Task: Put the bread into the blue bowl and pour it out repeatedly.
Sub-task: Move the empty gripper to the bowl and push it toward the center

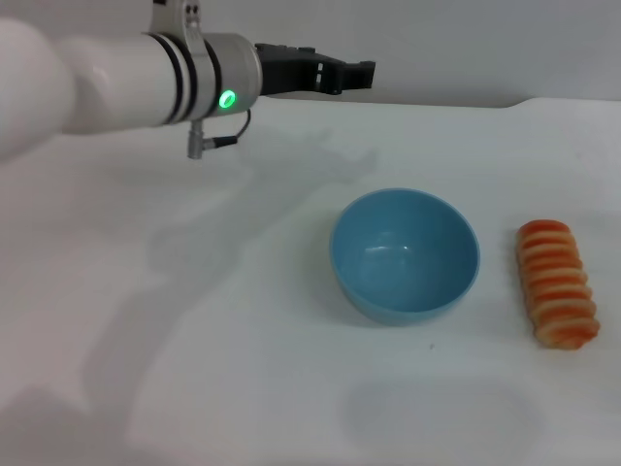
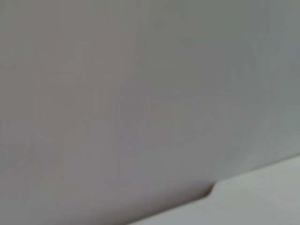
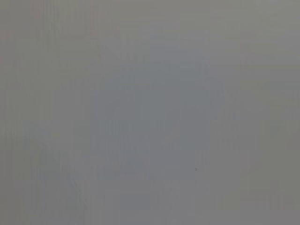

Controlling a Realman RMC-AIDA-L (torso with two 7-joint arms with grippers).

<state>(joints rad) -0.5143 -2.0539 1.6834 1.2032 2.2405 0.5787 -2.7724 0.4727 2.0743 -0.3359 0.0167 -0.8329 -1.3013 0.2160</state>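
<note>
A round, glossy light-blue bowl (image 1: 405,254) stands upright near the middle of the white desk (image 1: 194,340), and its inside holds nothing. The elongated toy bread (image 1: 556,282), orange-brown with pale cross stripes on its ridged top, lies on the desk well to the right of the bowl, apart from it, ridged side up. The left arm reaches in from the upper left, high above the far part of the desk; its black left pincer (image 1: 354,73) points to the right, away from both bowl and bread, holding nothing, and whether its fingers are parted or closed cannot be told. The left wrist view shows the desk's edge against a grey wall, the right one only blank grey, and the right pincer appears nowhere.
</note>
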